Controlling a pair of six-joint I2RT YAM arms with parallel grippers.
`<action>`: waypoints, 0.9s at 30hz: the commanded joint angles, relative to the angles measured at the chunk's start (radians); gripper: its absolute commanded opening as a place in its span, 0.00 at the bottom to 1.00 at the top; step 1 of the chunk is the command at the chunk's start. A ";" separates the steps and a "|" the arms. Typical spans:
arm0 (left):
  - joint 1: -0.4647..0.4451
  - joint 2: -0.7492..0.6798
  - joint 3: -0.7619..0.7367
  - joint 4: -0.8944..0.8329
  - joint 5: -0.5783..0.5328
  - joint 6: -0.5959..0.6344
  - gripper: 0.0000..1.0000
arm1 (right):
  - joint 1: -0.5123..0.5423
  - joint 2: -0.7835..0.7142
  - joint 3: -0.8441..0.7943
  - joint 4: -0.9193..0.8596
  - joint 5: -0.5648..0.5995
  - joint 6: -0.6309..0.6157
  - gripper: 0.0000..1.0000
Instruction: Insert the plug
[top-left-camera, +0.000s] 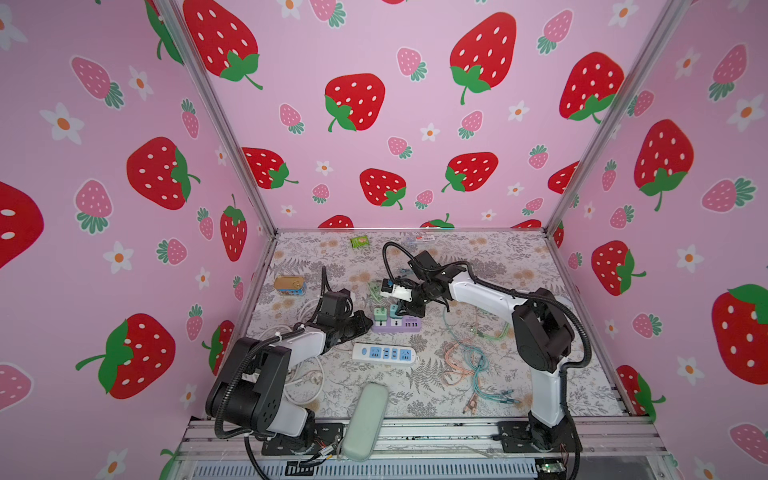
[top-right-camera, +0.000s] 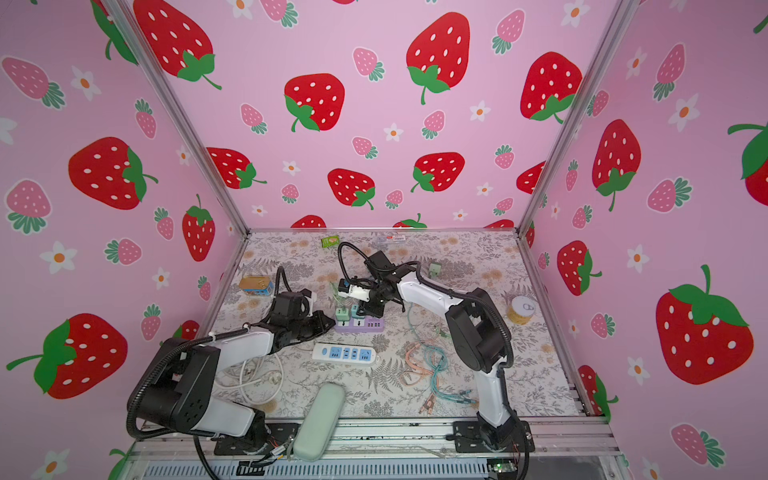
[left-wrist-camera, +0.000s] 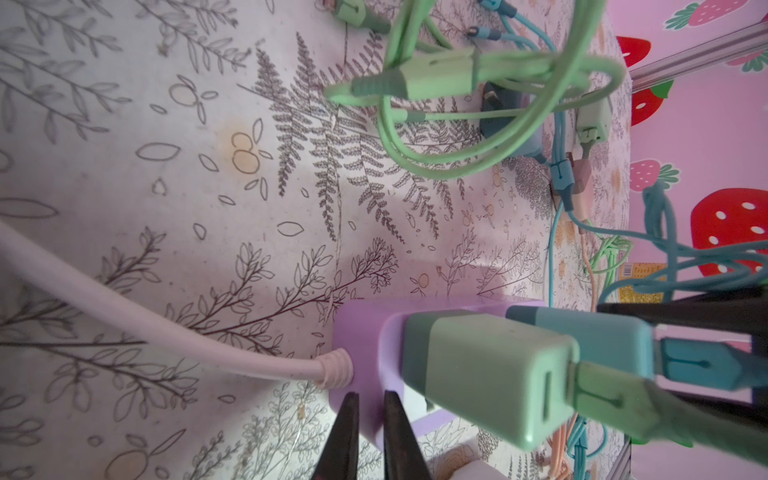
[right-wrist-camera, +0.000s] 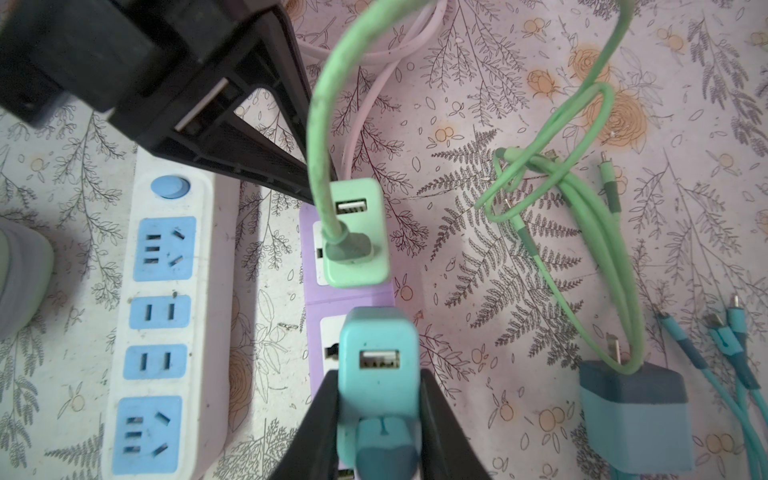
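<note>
The right gripper (right-wrist-camera: 378, 386) is clenching its fingers (right-wrist-camera: 316, 424) on the two sides of the teal plug (right-wrist-camera: 378, 361). The plug is showing as a rounded, blocky charger with one USB port lying open on its outer face and a darker teal cable connector (right-wrist-camera: 386, 449) sitting in the port beside it. It is standing upright over a white socket panel of the purple power strip (right-wrist-camera: 349, 297), just beside a mint-green charger (right-wrist-camera: 357, 232) already sitting in the strip's neighbouring socket; how deep its prongs are going I cannot tell. The left gripper (left-wrist-camera: 370, 395) is holding its fingers (left-wrist-camera: 347, 432) drawn almost together against the strip's cable end. The strip is lying mid-counter (top-left-camera: 478, 257), near a white power strip (top-left-camera: 384, 354).
</note>
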 joint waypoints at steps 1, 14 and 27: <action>0.007 -0.002 -0.004 -0.001 0.016 -0.002 0.15 | 0.007 0.027 0.025 -0.030 0.001 -0.033 0.00; 0.010 0.008 -0.002 0.007 0.031 -0.002 0.15 | 0.009 0.043 0.025 -0.047 0.035 -0.042 0.00; 0.014 0.009 0.003 0.004 0.039 0.000 0.15 | 0.009 0.049 0.016 -0.058 0.063 -0.063 0.00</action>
